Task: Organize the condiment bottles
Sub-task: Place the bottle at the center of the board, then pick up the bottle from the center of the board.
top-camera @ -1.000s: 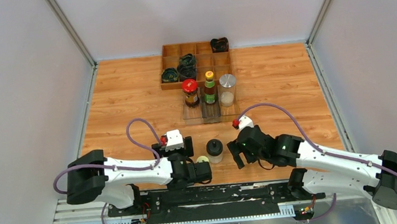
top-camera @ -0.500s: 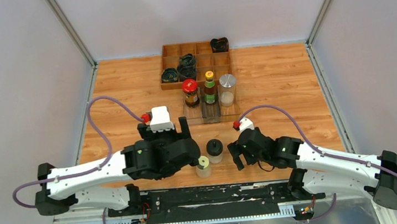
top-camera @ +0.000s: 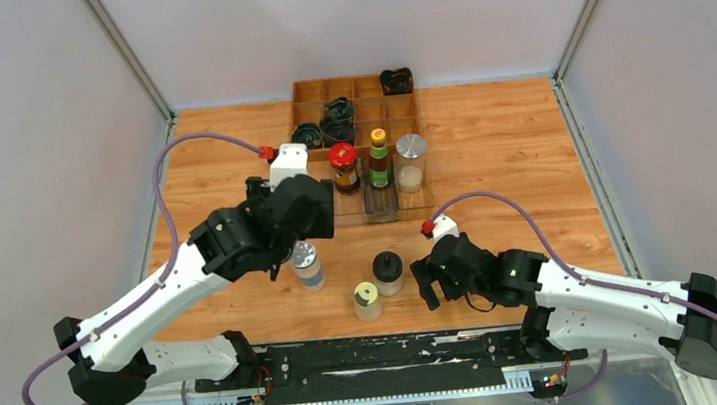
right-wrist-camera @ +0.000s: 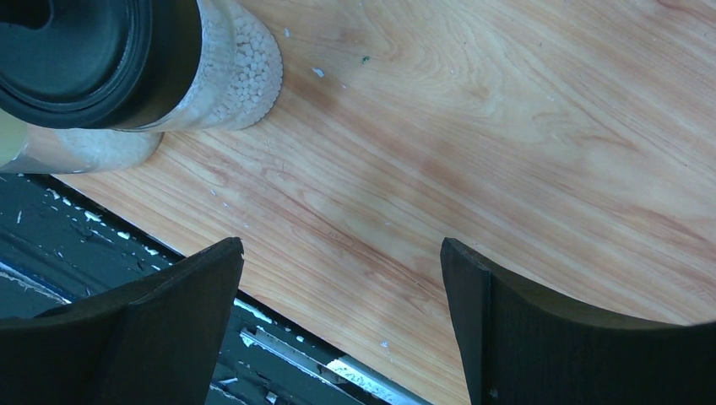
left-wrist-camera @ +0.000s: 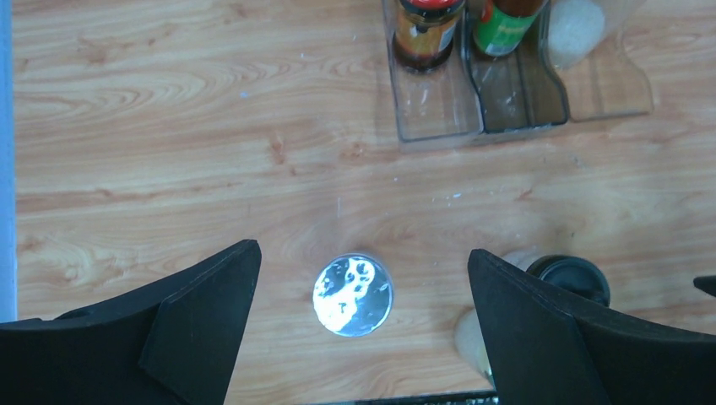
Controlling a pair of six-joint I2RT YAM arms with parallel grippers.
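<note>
left end effector (left-wrist-camera: 359, 257) open above silver-capped jar (left-wrist-camera: 353, 295); right end effector (right-wrist-camera: 339, 249) open near black-capped jar (right-wrist-camera: 84, 59).

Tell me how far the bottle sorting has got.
Done: red-capped jar, yellow-green-capped bottle and silver-lidded jar in the clear plastic tray. In hand: nothing; the open left claw hovers over a second silver-lidded jar, right claw open. Left: that jar, the pale-yellow-capped jar and the black-domed jar on the wooden table.

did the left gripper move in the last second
Yes. The left gripper rose and turned, now above the loose silver-capped jar.
</note>
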